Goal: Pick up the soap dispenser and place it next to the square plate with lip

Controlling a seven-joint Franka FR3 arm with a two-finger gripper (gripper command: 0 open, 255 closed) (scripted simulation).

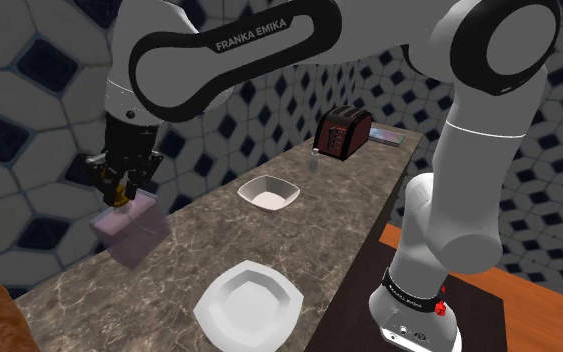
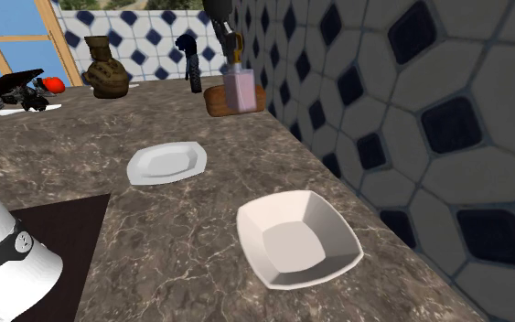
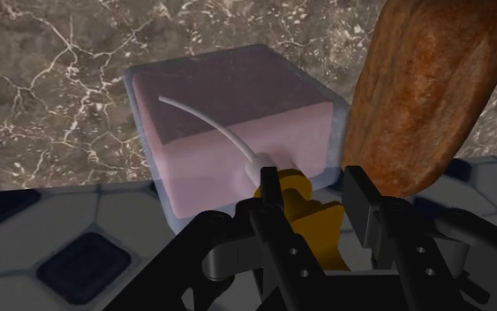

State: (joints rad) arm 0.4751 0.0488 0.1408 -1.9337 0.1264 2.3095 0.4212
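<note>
Looking down from the shoulder view, I see the black gripper point(image 1: 121, 190) closed on the top of the soap dispenser point(image 1: 129, 230), a translucent pink block. It sits tilted beside the tiled wall point(image 1: 29, 130) at this view's left. I cannot tell whether its base is off the marble counter point(image 1: 349, 215). A flat white square plate with lip point(image 1: 247, 305), which I take to be the target, lies near the dispenser toward the stand. A deep square dish point(image 1: 269, 192) lies farther along, with a dark red toaster point(image 1: 344, 130) beyond it.

From the second exterior view, the dispenser point(image 2: 241, 91) is at the far end of the counter, just in front of a brown block point(image 2: 217, 102). The plate point(image 2: 166, 163) is nearer the camera, apart from it, and the dish point(image 2: 296, 240) is nearest.

From the wrist view, both fingers point(image 3: 361, 203) clamp the yellow pump head point(image 3: 312, 216). The pink body point(image 3: 229, 115) lies beyond them, with the brown block point(image 3: 432, 88) just beside it.

My worry is the hold. Only the narrow pump head is clamped, so the heavy body could swing or slip out during the carry. A tilted base could topple on release. A careless sweep could clip the brown block. I could also mistake the dish for the plate.
</note>
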